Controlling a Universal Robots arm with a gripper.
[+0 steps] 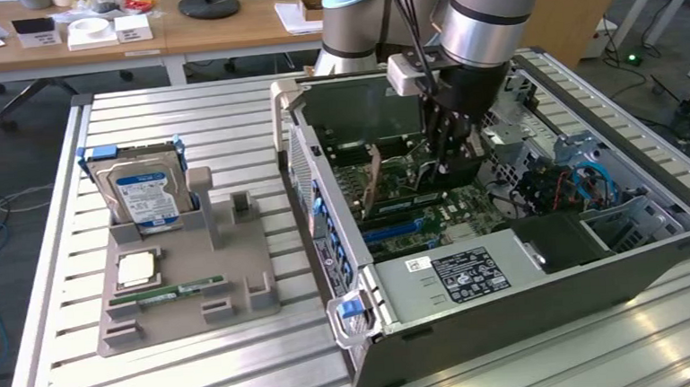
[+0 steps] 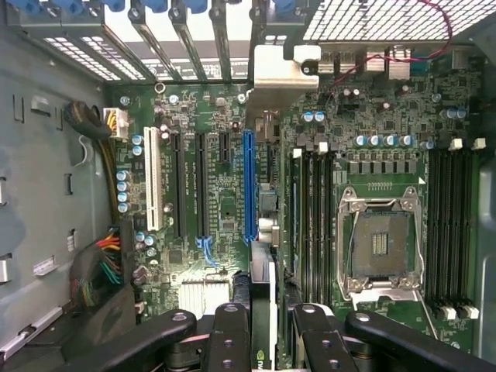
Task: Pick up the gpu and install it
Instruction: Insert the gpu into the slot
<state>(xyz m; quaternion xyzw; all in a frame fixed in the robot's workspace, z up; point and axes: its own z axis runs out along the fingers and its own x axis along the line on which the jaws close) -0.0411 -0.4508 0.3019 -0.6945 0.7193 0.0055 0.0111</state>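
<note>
The arm reached down into the open PC case, which lay on its side on the slatted table. The gripper was inside the case, above the mobo. It was clamped on the gpu, w/ one finger on each face of the card. The gpu stood edge-on btwn the fingers, directly under the tool, w/ its thin edge facing the wrist cam. In the wrist view it ran roughly parallel to the blue slot and close beside it, w/ the CPU socket well apart on the other side. Whether the card's lower edge touched the slot couldn't be told.

In the ext. view the grey holder sat at the ext. view's left, well apart from the case. It carried a hard drive standing upright and a memory stick lying flat.
</note>
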